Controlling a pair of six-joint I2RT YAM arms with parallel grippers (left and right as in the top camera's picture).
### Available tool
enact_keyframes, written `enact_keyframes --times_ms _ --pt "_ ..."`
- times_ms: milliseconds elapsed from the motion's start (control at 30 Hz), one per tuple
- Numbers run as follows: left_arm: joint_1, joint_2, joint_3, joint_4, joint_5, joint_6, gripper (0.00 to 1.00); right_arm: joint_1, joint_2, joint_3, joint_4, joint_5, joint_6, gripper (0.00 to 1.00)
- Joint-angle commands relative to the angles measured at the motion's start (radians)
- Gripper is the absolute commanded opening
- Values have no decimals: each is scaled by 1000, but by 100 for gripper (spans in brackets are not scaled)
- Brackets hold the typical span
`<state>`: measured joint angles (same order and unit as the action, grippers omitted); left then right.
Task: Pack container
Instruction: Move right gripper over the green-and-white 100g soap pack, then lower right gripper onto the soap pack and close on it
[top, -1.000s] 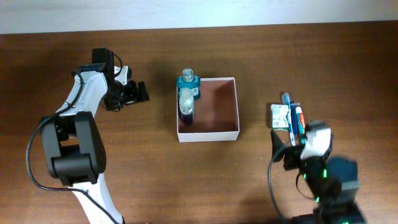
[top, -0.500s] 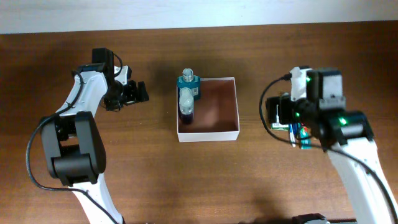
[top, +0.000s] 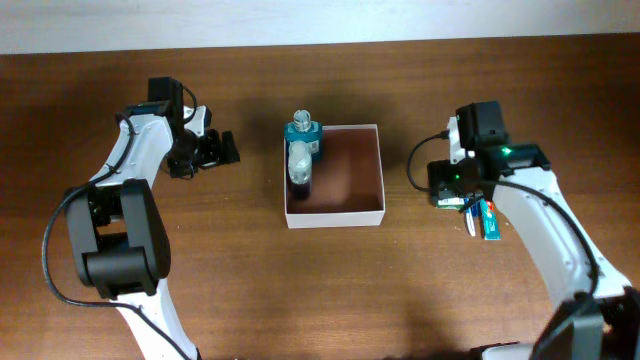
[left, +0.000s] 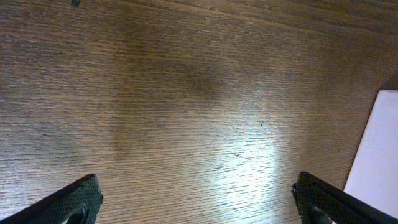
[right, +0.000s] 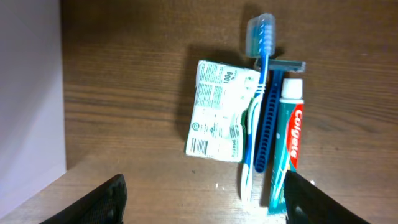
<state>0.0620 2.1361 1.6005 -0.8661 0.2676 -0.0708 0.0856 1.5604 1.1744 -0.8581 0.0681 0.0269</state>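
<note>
Wood-grain bench (left: 186, 93) carries a cluster of toiletries just below the right claw (right: 211, 202): a blue toothbrush (right: 261, 106), a toothpaste tube (right: 287, 143), a razor (right: 287, 65) and a white sachet (right: 217, 118), lying against one another. Only air separates them from the claw, whose jaws are spread wide and grip nothing. The container (top: 335, 214) sits between the two claws, with a teal bottle (top: 303, 132) at its corner toward the left claw (left: 199, 205). That claw is also spread wide and empty, over bare wood.
</note>
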Motion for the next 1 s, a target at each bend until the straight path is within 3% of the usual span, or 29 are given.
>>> enact_keyframes --times_ms 0,533,967 --pt "2 -4 -3 2 -3 12 99 -9 55 17 11 23 16 72" --pt "2 -4 -3 2 -3 12 100 -158 148 5 86 -148 56 71" --pt "2 -4 -3 2 -3 12 99 -143 156 2 132 -148 57 70"
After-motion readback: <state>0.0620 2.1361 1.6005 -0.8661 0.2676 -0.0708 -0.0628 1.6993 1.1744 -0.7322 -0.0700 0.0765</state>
